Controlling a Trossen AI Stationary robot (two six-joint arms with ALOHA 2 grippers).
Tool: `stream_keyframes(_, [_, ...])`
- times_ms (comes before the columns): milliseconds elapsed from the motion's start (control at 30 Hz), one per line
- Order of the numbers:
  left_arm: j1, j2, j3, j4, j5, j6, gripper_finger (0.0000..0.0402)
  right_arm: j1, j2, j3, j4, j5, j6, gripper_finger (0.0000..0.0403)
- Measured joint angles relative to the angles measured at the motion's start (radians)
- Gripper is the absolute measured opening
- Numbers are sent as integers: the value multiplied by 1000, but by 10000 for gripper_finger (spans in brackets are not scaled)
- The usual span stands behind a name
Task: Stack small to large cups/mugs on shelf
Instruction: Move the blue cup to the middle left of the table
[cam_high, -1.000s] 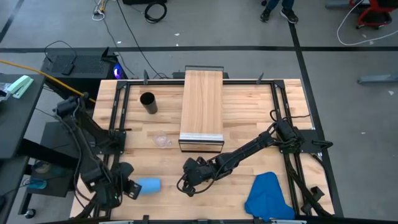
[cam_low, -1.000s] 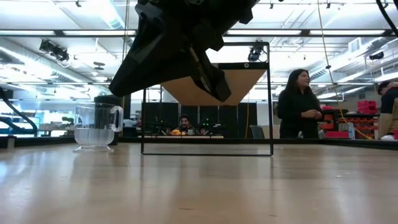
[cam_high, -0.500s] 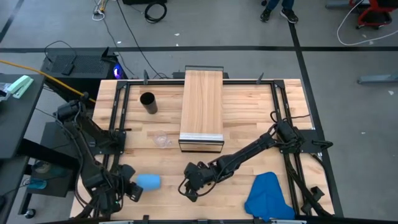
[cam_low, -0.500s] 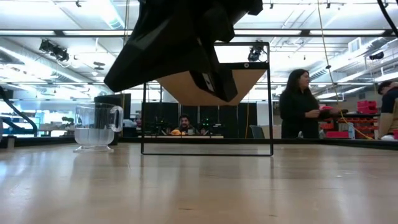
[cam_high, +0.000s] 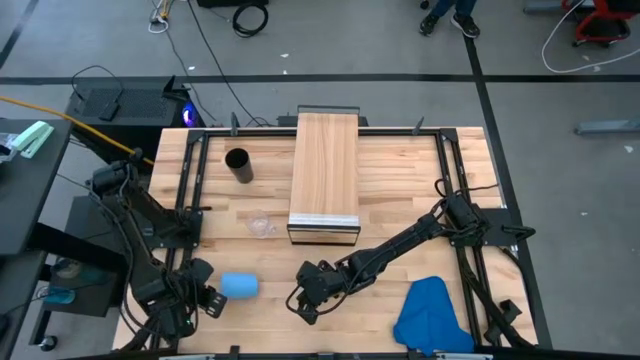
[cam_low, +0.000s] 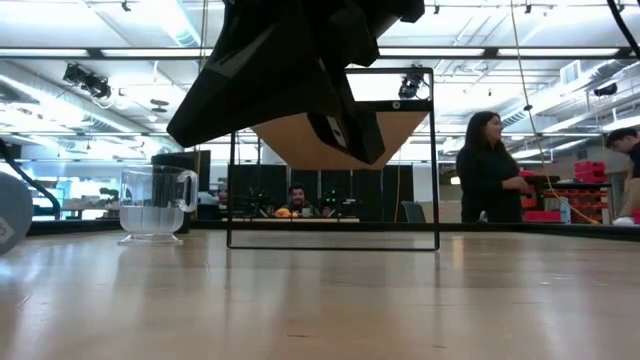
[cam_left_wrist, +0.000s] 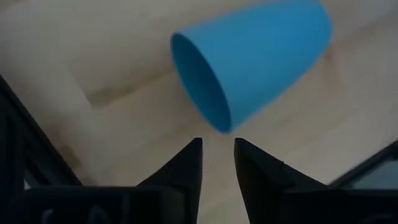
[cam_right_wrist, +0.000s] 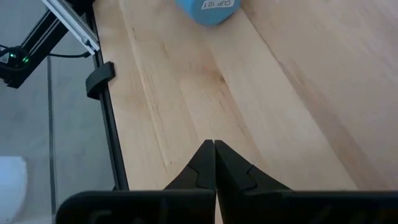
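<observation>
**A:** Start at your left. Where is that hand?

**B:** My left hand (cam_high: 205, 300) sits low at the near left corner of the desk (cam_high: 400, 190). Its fingers (cam_left_wrist: 186, 165) are spread a little, with a narrow gap between them, and they pinch nothing.

**A:** And the blue cup?

**B:** The blue cup (cam_high: 239, 287) lies on its side just ahead of that hand, its open mouth turned toward the fingers, apart from them. From the left wrist I see the rim (cam_left_wrist: 200, 84) just beyond the fingertips, not between them.

**A:** The other cups?

**B:** The clear glass mug (cam_high: 261, 226) stands upright on the desk, farther from my left hand, just beside the front corner of the shelf (cam_high: 324, 170). In the low view its handle (cam_low: 188, 190) points toward the shelf. The black cup (cam_high: 238, 164) stands upright farther back still, well apart from the shelf's side. The shelf top carries nothing.

**A:** Now the right hand.

**B:** My right hand (cam_high: 303, 296) hangs over the desk in front of the shelf, the arm stretched across from the right. Its fingers (cam_right_wrist: 204, 163) are pressed together with nothing between them. The blue cup's labelled base (cam_right_wrist: 208, 9) lies well ahead of it.

**A:** Anything further right?

**B:** A blue cloth (cam_high: 432, 318) lies near the front edge, beyond my right hand.
</observation>
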Motion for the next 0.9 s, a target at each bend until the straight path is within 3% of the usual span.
stream_keyframes(267, [8, 9, -13, -22, -57, 6, 114, 0, 0, 0, 0, 0, 19, 5])
stream_keyframes(567, [9, 9, -176, 272, -113, 6, 118, 1, 0, 0, 0, 0, 44, 8])
stream_keyframes(733, [9, 9, -172, 278, -184, 11, 122, 1, 0, 0, 0, 0, 59, 8])
stream_keyframes(900, [5, 9, -170, 274, -189, 19, 134, 0, 0, 0, 0, 0, 68, 8])
